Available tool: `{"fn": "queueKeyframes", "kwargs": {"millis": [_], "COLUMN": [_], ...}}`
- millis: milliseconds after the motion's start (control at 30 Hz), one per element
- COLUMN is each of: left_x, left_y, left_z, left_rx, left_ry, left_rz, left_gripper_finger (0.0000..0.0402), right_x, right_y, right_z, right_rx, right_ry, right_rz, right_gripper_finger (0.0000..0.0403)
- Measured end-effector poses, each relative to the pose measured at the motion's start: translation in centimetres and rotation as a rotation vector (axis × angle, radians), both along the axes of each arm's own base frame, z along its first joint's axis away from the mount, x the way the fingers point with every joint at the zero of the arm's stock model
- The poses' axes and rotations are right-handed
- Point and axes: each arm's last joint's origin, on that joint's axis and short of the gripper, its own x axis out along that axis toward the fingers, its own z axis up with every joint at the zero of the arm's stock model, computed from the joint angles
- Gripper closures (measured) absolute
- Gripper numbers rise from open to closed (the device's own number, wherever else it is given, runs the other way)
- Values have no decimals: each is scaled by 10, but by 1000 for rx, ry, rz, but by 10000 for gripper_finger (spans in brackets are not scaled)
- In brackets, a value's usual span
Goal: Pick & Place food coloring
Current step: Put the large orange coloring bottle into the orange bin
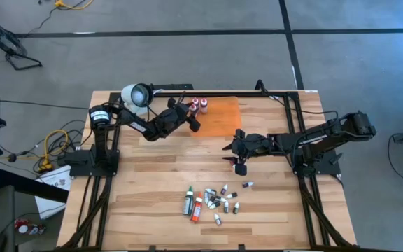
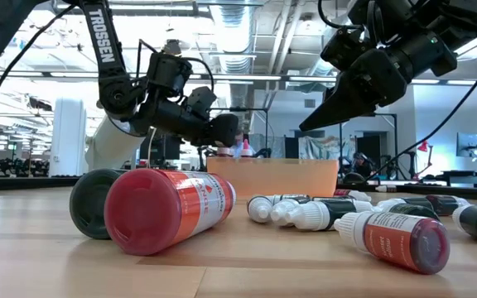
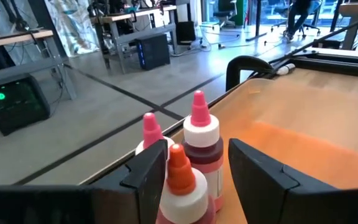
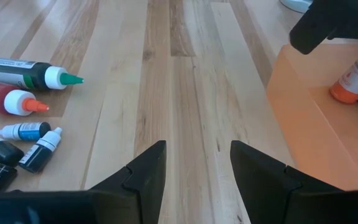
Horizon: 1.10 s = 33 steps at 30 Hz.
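wooden table (image 1: 152, 182) holds both arms: left gripper (image 3: 194, 171) straddles the orange-capped bottle (image 3: 182, 186) with fingers parted, not pinching; right gripper (image 4: 194, 168) hangs open, empty, loose food coloring (image 1: 212, 199) lying beyond it.

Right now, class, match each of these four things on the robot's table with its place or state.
Things:
1. orange mat
2. green bottle
3. left gripper
4. right gripper

Places or states:
A. lying beside the dropper pile
B. open above bare wood
C. at the table's far edge
D. around upright bottles

Pairs: 1-C, 2-A, 3-D, 4-B
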Motion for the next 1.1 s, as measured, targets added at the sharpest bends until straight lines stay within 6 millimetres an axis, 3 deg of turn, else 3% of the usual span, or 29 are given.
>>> {"fn": "queueKeyframes", "kwargs": {"millis": [267, 567, 767, 933, 1100], "left_x": [3, 4, -7, -28, -41], "left_y": [-14, -55, -105, -150, -193], "left_z": [12, 64, 90, 95, 90], "left_rx": [82, 202, 175, 67, -125], "left_ry": [35, 3, 137, 291, 337], "left_rz": [31, -54, -332, -646, -905], "left_gripper_finger": [232, 232, 232, 232, 232], "right_x": [0, 0, 0, 0, 3], "right_y": [0, 0, 0, 1, 11], "right_z": [0, 0, 0, 0, 6], "right_rx": [0, 0, 3, 3, 95], "right_ry": [0, 0, 1, 1, -72], "right_rz": [0, 1, 8, 37, 209], "right_gripper_finger": [230, 230, 230, 230, 230]}}
